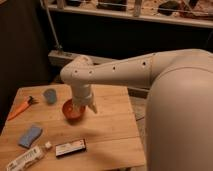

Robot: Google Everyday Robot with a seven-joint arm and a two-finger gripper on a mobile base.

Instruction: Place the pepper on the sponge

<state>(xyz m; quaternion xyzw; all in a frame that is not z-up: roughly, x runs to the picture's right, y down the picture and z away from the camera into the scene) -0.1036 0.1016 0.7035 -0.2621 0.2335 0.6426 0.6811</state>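
Observation:
The orange pepper (20, 107) lies on the wooden table (110, 130) near its left edge, dark stem end pointing toward the back. In front of it, near the left front, the flat blue sponge (31, 135) lies bare. My gripper (84, 109) hangs from the white arm over the middle of the table, well right of both. It is high above the table, overlapping the round red-orange bowl (71, 112) only in the view, its fingers apart and nothing between them.
A small grey-blue cup (50, 95) stands behind the bowl to the left. A white tube (25, 159) with a white cap (48, 145) and a dark flat box (70, 148) lie along the front edge. My white body fills the right side.

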